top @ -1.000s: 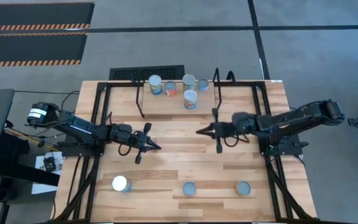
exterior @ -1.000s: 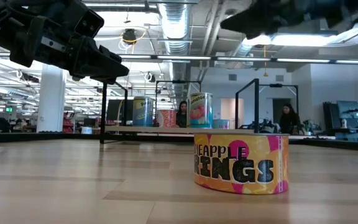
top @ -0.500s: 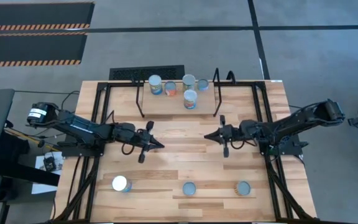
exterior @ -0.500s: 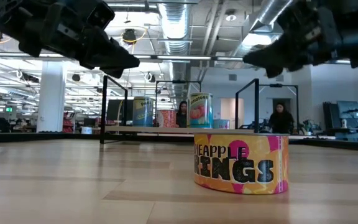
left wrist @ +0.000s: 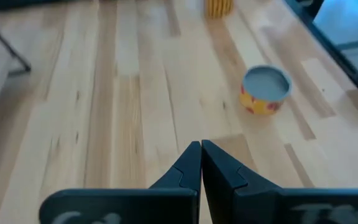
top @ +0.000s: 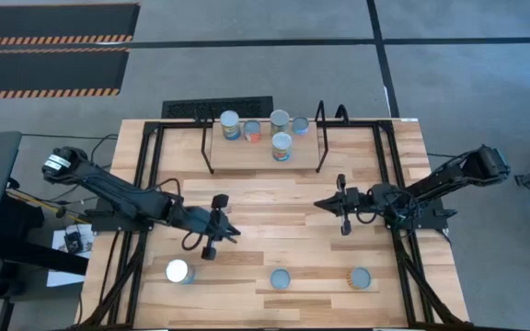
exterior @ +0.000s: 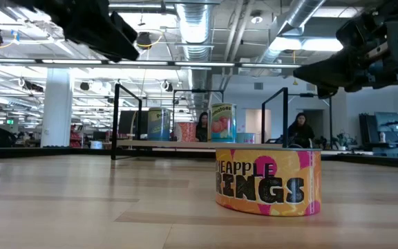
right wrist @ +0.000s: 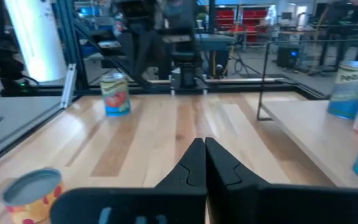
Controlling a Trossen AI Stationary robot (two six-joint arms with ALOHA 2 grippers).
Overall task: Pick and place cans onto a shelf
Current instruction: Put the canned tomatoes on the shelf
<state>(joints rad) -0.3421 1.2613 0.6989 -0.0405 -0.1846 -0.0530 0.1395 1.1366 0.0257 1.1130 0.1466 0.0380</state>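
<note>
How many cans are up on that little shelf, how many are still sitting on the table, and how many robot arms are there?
Cans on the shelf: 5
Cans on the table: 3
Robot arms: 2
Total: 8 cans, 2 arms

Bright, even light falls from ceiling strip lamps (exterior: 185,63), which show as glaring white bars in the low view. The overhead view is evenly lit and fairly sharp, with only soft, short shadows on the pale worktop (top: 256,188). In the low view the nearest can (exterior: 268,181) is crisp while the room behind goes hazy. Both wrist views are soft, their dark fingers (left wrist: 199,163) blurred.
</note>
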